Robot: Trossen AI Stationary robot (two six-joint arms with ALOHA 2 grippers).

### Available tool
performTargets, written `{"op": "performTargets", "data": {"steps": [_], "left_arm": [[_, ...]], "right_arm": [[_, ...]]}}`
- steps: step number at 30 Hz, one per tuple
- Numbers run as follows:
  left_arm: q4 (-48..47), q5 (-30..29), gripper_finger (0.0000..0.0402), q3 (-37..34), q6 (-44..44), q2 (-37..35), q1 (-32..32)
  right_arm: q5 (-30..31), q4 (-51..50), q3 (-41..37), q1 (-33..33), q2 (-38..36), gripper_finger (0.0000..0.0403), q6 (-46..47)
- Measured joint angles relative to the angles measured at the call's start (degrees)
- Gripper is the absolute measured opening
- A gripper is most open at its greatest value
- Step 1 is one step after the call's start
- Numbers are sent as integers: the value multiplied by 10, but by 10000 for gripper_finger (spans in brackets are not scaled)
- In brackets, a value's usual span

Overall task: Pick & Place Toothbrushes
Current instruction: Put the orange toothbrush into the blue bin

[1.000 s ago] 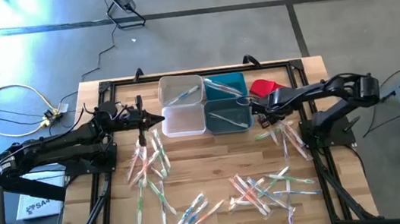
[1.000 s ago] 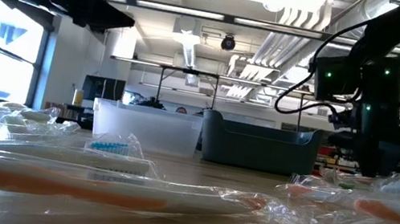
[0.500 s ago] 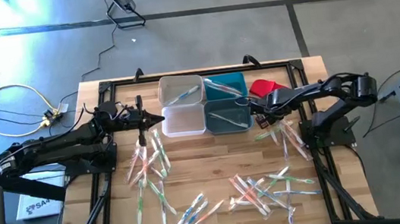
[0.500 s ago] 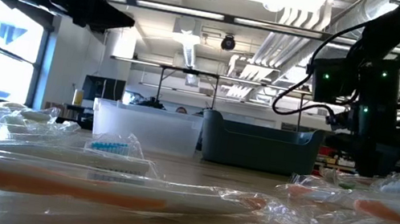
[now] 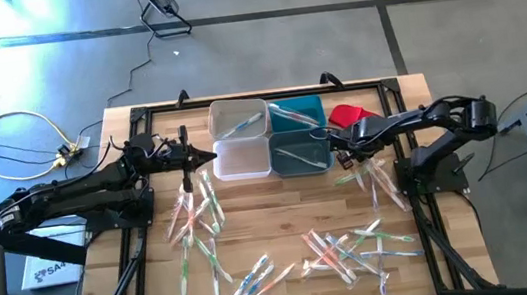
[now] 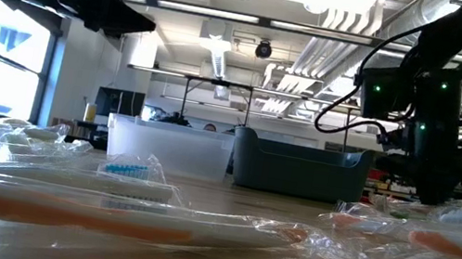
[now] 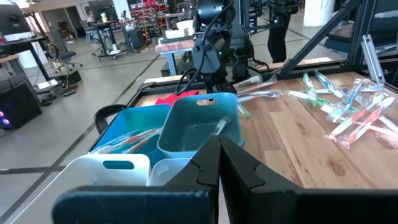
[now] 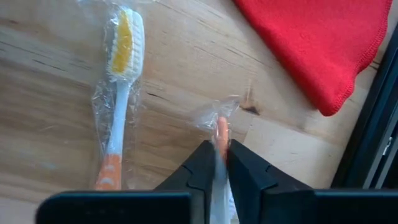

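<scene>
Roughly two dozen wrapped toothbrushes [image 5: 337, 249] lie loose on the table [image 5: 282, 216] — three scatters: left, near-centre, right. Four bins at the far edge: white bin [image 5: 238, 116] holds one brush, blue bin [image 5: 297, 112] one or two, teal bin [image 5: 298, 152] one, clear bin [image 5: 242, 158] unclear. Right gripper [image 8: 217, 163] is clenched on an orange-tipped toothbrush [image 8: 221, 132] beside the red cloth [image 5: 350, 115]. Left gripper [image 7: 219, 149] is closed with nothing in it, just left of the bins.
</scene>
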Motion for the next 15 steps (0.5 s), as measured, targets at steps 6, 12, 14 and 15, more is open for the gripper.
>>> {"op": "performTargets", "data": {"steps": [6, 12, 14, 15], "left_arm": [[0, 0, 1, 0, 0, 0, 0], [0, 1, 1, 0, 0, 0, 0], [0, 1, 1, 0, 0, 0, 0], [0, 1, 1, 0, 0, 0, 0]], "right_arm": [[0, -7, 0, 0, 0, 16, -1], [1, -27, 0, 0, 0, 15, 0], [5, -36, 0, 0, 0, 15, 0], [7, -38, 0, 0, 0, 15, 0]]}}
